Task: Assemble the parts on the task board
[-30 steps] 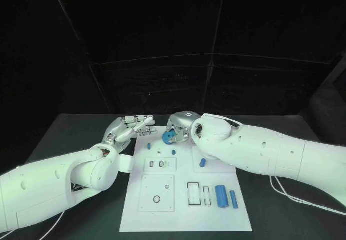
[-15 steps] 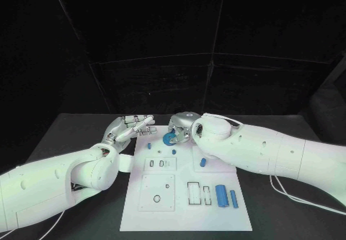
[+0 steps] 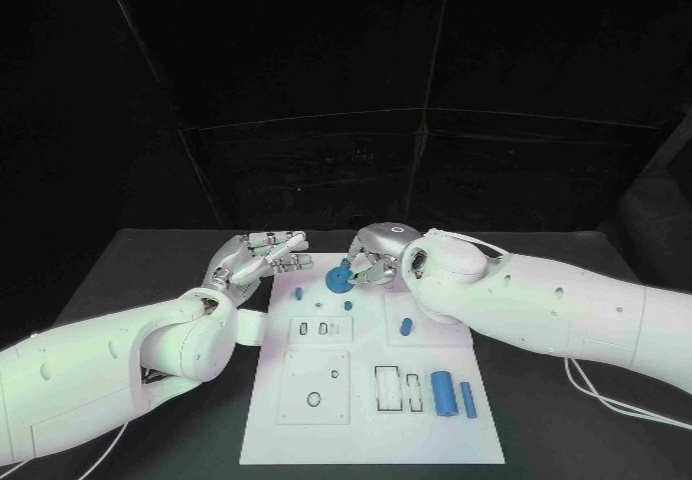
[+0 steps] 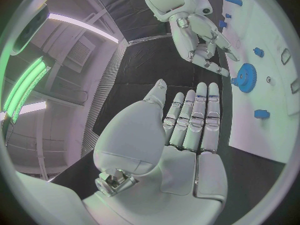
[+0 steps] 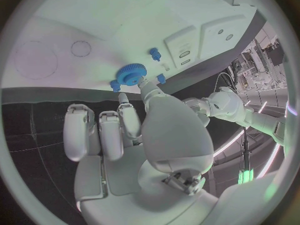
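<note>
At the task board's (image 3: 369,400) twelve o'clock edge, the right hand (image 3: 378,256) has let go of a blue gear (image 3: 340,277) while the left hand (image 3: 263,254) hovers released at ten o'clock.

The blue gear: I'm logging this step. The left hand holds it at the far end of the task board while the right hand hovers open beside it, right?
No. The right hand has let go of the blue gear at the far end of the task board; the left hand hovers open beside it. The head view shows this, and the right wrist view has the gear at that hand's fingertips.

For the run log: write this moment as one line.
right hand: moving away from blue gear | left hand: open, beside task board | gear on board
</note>
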You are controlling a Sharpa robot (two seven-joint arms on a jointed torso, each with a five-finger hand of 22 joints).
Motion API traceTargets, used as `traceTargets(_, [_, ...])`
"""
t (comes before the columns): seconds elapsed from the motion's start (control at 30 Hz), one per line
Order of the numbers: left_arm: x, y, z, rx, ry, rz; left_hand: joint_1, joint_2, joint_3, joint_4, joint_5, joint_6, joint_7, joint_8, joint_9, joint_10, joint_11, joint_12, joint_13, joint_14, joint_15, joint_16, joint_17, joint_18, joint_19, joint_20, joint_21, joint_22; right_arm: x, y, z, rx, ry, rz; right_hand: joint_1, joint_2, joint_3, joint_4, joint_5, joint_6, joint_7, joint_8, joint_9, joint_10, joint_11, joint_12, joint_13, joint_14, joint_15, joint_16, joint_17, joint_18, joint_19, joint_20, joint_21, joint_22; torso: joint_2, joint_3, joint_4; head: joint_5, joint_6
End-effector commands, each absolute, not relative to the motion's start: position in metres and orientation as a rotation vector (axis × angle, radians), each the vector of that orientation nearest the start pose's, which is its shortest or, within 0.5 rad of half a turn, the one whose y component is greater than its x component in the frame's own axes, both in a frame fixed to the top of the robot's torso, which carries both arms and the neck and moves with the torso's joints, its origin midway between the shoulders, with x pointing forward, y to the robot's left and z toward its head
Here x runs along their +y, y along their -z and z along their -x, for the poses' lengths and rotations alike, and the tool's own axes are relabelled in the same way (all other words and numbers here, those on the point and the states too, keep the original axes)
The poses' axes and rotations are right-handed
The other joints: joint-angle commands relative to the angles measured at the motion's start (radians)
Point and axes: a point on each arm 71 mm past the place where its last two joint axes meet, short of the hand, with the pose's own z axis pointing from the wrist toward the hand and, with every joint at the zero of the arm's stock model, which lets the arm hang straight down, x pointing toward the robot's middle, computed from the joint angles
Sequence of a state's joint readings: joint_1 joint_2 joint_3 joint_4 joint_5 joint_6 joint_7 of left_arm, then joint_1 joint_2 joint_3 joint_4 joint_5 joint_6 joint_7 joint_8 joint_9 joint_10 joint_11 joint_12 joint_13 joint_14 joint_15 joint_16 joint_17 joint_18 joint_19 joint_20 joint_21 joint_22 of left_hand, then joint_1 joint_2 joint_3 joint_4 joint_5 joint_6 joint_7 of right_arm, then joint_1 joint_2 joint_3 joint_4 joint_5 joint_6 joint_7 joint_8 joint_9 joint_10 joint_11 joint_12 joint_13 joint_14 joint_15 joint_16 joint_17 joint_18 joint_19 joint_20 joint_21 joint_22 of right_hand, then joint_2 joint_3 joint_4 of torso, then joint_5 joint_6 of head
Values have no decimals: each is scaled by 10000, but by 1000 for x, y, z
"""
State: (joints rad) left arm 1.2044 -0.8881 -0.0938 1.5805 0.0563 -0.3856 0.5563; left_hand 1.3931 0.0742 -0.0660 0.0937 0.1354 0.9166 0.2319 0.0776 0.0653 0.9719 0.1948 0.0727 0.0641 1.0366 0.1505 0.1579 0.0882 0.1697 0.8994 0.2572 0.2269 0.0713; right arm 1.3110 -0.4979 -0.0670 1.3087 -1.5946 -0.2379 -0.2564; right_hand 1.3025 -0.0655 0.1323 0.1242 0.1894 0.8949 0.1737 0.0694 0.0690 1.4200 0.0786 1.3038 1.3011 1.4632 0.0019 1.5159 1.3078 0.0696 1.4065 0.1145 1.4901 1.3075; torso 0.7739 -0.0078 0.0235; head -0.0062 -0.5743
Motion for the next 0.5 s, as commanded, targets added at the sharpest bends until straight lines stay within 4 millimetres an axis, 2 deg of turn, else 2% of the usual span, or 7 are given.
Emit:
traceTargets(0.03, [224,181,-475,12702,15585,10980,6,-26,-17,-54,4,19,105,-59,-4,39,-11,-21,0,53,-16,-61,14,136,60,12,-55,-11,-97,136,-521,14861,-6762,2260,70,-38,62,-36,-25,-40,-30,-31,-10,-62,19,-41,-52,756,57,-32,1150,-179,17,49,43,213,-41,12,-76,11,34])
traceTargets(0.07, [224,181,-475,12698,15579,10981,6,-26,-17,-54,4,19,105,-59,-4,39,-11,-21,0,53,-16,-61,14,136,60,12,-55,-11,-105,136,-519,14893,-6904,2144,91,-38,70,-45,-30,-64,-25,-42,-14,-79,23,-65,-73,738,60,-65,1072,-163,-35,50,19,138,-37,4,-68,-20,48])
traceTargets(0.2, [227,181,-476,12659,15530,10980,5,-25,-16,-55,5,21,104,-59,-4,40,-11,-21,0,54,-16,-62,15,136,61,12,-56,-12,-138,136,-511,15295,-7154,1761,173,-87,60,-70,-136,-106,-10,-47,-15,-203,39,-235,-220,677,71,-175,840,-102,-245,58,-89,-154,-108,19,-124,-118,87])
traceTargets(0.37, [230,181,-478,12601,15450,10979,4,-22,-15,-55,5,23,102,-58,-3,43,-12,-20,0,54,-16,-64,15,136,62,12,-57,-12,-183,137,-507,15717,-7290,1056,546,-236,63,-257,-167,27,-47,1,9,-205,3,-238,-206,686,46,-175,883,-104,-247,45,-104,-144,-180,46,-230,-98,67])
traceTargets(0.47, [230,181,-478,12583,15451,10967,1,-15,-10,-60,7,38,91,-53,-1,56,-18,-16,2,56,-16,-71,15,136,66,11,-63,-14,-207,138,-509,15746,-7349,709,759,-398,-31,-414,-96,73,-97,6,12,-98,-35,-80,-50,713,16,-137,981,-123,-187,22,-79,-54,-211,71,-287,-62,73])
traceTargets(0.5, [229,182,-478,12585,15469,10960,1,-15,-10,-60,7,38,91,-53,-1,56,-18,-16,2,56,-16,-71,15,136,66,11,-63,-14,-218,138,-511,15734,-7323,554,803,-416,-69,-444,-56,97,-108,12,14,-80,-46,-54,-24,719,6,-130,1002,-128,-171,13,-72,-31,-223,92,-306,-56,81])
